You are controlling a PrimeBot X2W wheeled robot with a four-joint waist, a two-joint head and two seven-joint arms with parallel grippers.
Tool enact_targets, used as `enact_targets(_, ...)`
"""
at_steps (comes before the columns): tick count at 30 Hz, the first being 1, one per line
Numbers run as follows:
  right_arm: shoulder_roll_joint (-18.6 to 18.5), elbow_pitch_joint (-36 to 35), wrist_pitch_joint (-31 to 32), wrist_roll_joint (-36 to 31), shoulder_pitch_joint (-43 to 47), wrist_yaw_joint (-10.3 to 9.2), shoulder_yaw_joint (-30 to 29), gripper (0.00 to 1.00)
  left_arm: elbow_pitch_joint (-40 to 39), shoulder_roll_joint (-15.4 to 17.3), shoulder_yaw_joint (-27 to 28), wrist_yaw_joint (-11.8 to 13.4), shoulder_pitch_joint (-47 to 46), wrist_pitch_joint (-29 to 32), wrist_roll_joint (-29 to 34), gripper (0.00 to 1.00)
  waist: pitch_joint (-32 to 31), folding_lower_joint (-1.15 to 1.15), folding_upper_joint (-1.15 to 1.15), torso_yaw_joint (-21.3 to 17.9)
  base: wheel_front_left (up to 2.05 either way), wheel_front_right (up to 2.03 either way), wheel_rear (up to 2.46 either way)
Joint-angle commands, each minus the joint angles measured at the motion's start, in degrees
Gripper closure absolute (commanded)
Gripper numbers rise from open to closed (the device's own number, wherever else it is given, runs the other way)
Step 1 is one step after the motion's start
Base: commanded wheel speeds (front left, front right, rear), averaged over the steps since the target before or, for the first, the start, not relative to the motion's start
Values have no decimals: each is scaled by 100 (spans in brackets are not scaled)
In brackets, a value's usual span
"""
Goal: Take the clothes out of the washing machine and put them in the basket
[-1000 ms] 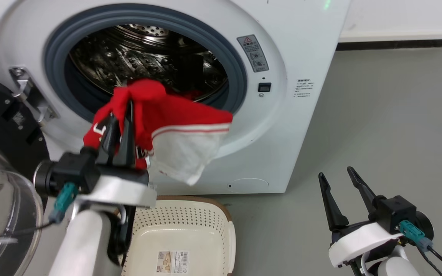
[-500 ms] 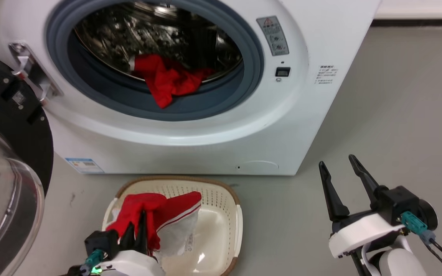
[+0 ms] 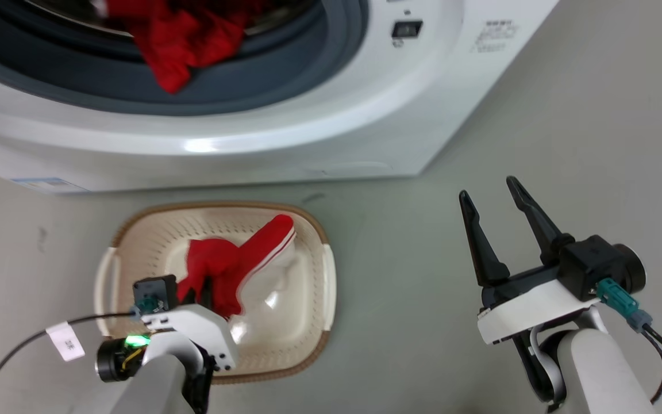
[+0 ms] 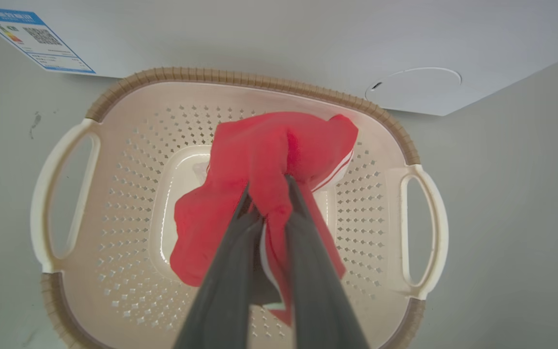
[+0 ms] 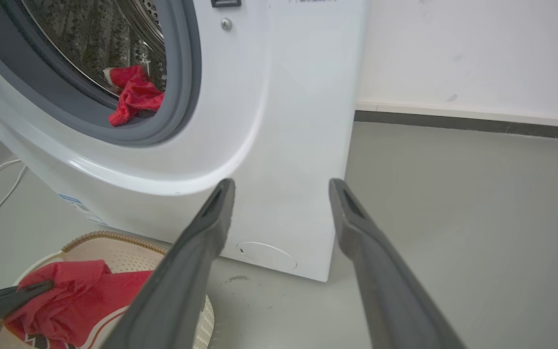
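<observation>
- Left tool (image 4: 267, 186) is clamped on the red garment (image 4: 259, 145), its two dark fingers pinched tight around a bunched fold with red cloth spilling out on both sides!
- That garment hangs down inside the basket (image 4: 240, 77), right over the middle of it, and white striped trim peeks out along its right edge in the left wrist view.
- Whether the lowest folds touch the basket's bottom is hard to call from here; the cloth hides the spot.
- Basket sits on the grey floor (image 3: 538, 115), just in front of the washing machine (image 3: 308, 144), cream and perforated with a brown woven-look rim and a handle slot at each end.
- Up at the top of the head view, a second red garment (image 3: 176, 40) drapes over the lower lip of the grey gasket (image 3: 285, 86), one corner resting inside the porthole.
- From the right wrist view that same piece lies crumpled at the front of the steel drum, half in and half over the gasket.
- Right tool (image 3: 487, 187) is spread wide and holds nothing, its fingers pointing up the head view, off to the right of the basket and well apart from it.
- Through its own camera, the fingers frame the machine's lower right front corner, with a round cap (image 5: 267, 254) low on the white panel between them.
- A blue label (image 4: 32, 41) is stuck low on the machine's front, above the basket's left end in the left wrist view.
</observation>
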Motion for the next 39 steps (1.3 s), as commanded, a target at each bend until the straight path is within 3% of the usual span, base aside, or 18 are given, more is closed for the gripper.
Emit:
enact_targets(1, 4, 30, -60, 52, -150, -4, 39, 0, 292, 58, 45, 20, -248, -20, -21, 100, 589, -1, 0, -400, 0, 0, 0)
enact_targets(10, 7, 202, -280, 246, -403, -4, 219, 0, 1528, 249, 120, 41, -871, -38, -96, 100, 1236, -1, 0, -698, 0, 0, 0)
enact_targets(15, 6, 290, -353, 312, -538, -5, 286, 0, 1783, 303, 65, -118, -959, 41, -129, 100, 1342, -1, 0, -722, 0, 0, 0)
enact_targets(17, 6, 339, -367, 325, -588, -4, 296, 0, 1834, 305, 39, -137, -970, 63, -109, 51, 1322, -1, 0, -706, 0, 0, 0)
enact_targets(18, 6, 363, -379, 321, -591, -4, 300, 0, 1853, 301, 18, -125, -950, 52, -89, 0, 1282, -1, 0, -695, 0, 0, 0)
enact_targets(23, 5, 555, -404, 233, -478, -5, 237, 0, 1684, 220, -5, -141, -754, -46, -64, 0, 766, -1, 0, -566, 0, 0, 0)
enact_targets(30, 3, 772, -400, 108, -155, -4, 128, 0, 704, 125, 194, -156, -19, -45, 51, 0, -361, -1, 0, -376, 0, 0, 0)
enact_targets(39, 3, 713, -209, -16, 273, -4, -54, 0, -512, -23, 445, -74, 741, -47, 439, 0, -1275, -1, 0, -153, 0, 0, 0)
